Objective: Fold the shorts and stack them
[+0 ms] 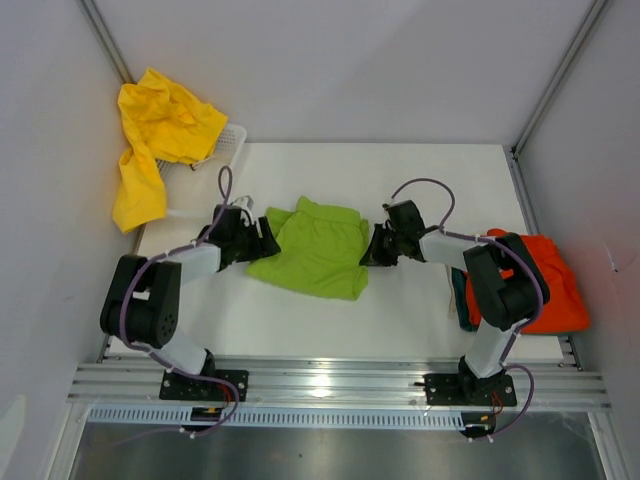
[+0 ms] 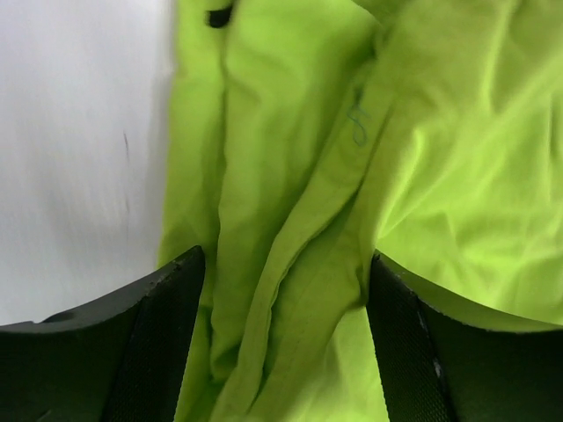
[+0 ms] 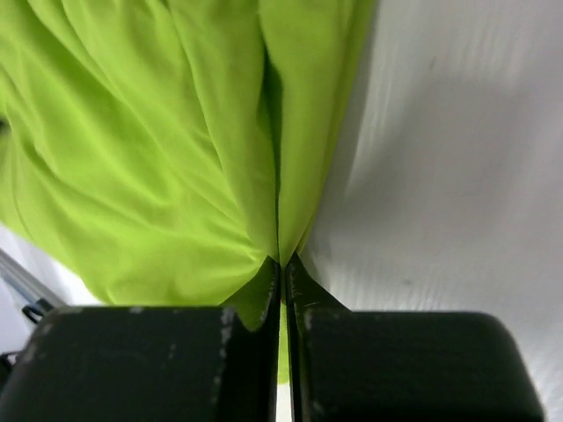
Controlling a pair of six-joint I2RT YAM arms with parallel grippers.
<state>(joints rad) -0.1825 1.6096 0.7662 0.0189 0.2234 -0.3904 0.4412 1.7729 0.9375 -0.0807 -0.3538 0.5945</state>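
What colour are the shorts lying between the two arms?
The shorts are lime green, clearest in the top external view.

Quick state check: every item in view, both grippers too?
lime green shorts: folded in half, rumpled, centre, right edge pinched.
right gripper: shut on the lime green shorts.
left gripper: open, jaws straddling the left edge, no grip.
yellow shorts: unfolded, draped over the basket.
white basket: back left, mostly covered.
orange-red shorts: looks folded, far right.
dark teal shorts: under the orange-red pair, mostly hidden.
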